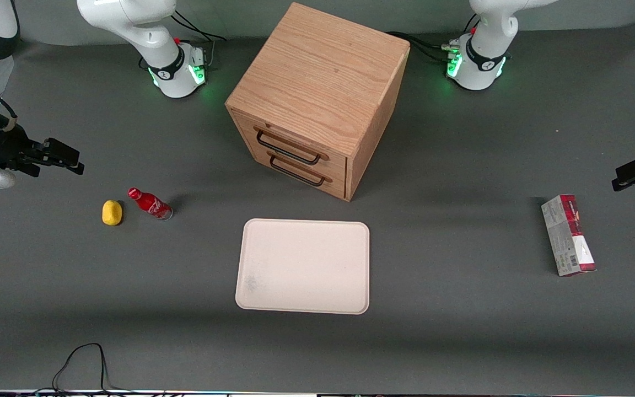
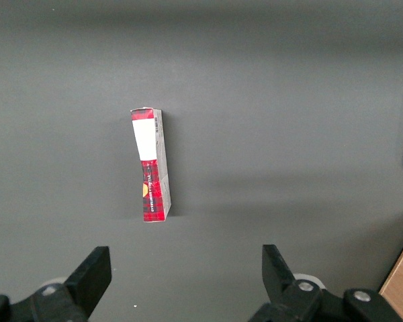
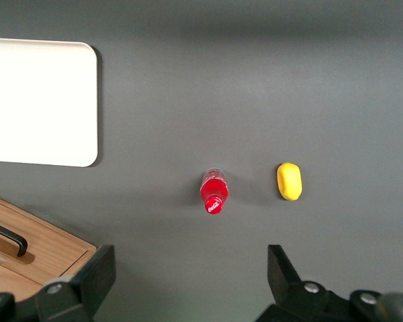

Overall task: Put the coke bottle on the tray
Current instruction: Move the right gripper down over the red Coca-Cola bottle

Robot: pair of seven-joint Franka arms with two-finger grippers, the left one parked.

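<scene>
The coke bottle [image 1: 150, 203] is a small red bottle with a red cap, standing upright on the grey table toward the working arm's end; it also shows in the right wrist view [image 3: 213, 190]. The cream-white tray [image 1: 303, 266] lies flat in front of the wooden cabinet, empty; its corner shows in the right wrist view [image 3: 40, 100]. My right gripper [image 1: 66, 157] hangs high above the table, farther from the front camera than the bottle and apart from it. Its fingers [image 3: 97, 272] stand wide apart with nothing between them.
A yellow lemon-like object [image 1: 112, 213] lies beside the bottle. A wooden drawer cabinet [image 1: 317, 99] with two black handles stands farther from the front camera than the tray. A red-and-grey carton [image 1: 568, 235] lies toward the parked arm's end. A black cable [image 1: 80, 364] loops at the near edge.
</scene>
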